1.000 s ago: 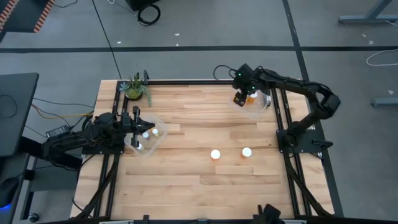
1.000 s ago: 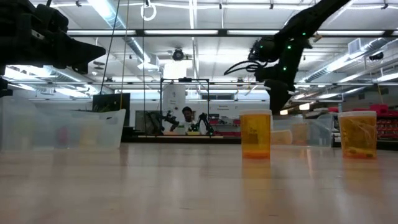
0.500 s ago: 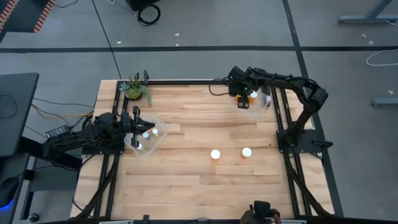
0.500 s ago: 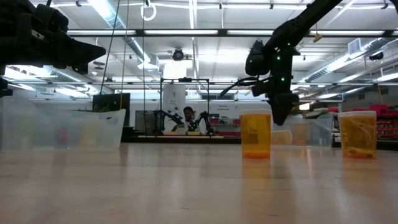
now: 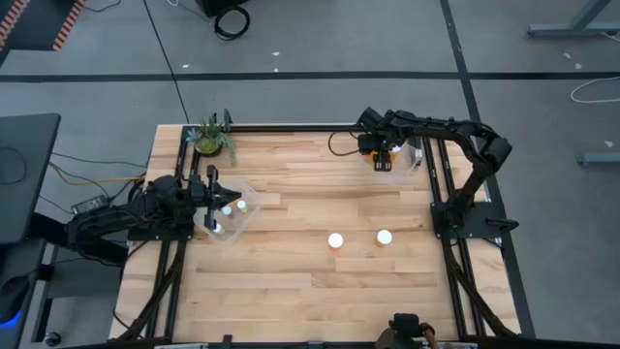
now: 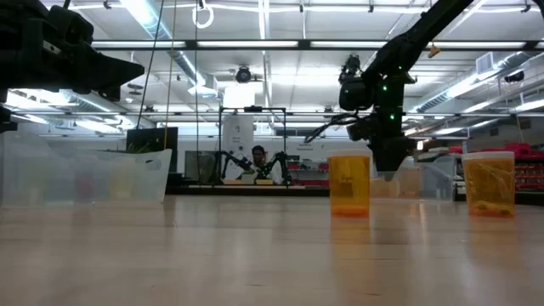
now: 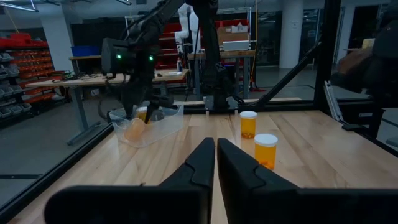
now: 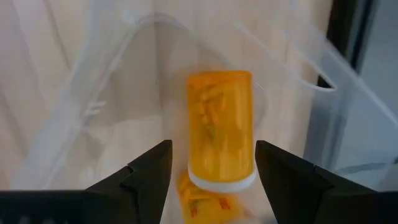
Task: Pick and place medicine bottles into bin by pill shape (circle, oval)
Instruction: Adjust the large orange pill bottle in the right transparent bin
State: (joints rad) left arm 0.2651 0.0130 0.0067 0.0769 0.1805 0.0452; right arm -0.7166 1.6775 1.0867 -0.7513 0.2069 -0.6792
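My right gripper (image 5: 381, 153) hangs over the clear bin (image 5: 402, 167) at the table's far right. It points steeply down and is part open above an amber medicine bottle (image 8: 220, 124) with a white cap. A second bottle (image 8: 198, 200) lies in that bin beneath it. Two more bottles (image 5: 335, 240) (image 5: 385, 237) stand upright on the table's middle. My left gripper (image 5: 219, 195) waits shut and level above the left clear bin (image 5: 242, 221), which holds white-capped bottles (image 5: 229, 207). My right gripper has nothing between its two fingers (image 8: 152, 171). The fingers come from above, slanting steeply down. The amber bottle lies below them, between the bin's walls (image 8: 93, 93).
A potted plant (image 5: 210, 139) stands at the table's far left corner. Black frame rails (image 5: 441, 184) run along the table's left and right sides. Bare wood lies between the two bins and toward the near edge.
My right gripper has sunk toward the right bin and rolled its wrist. Its upper arm has folded lower over the far right corner.
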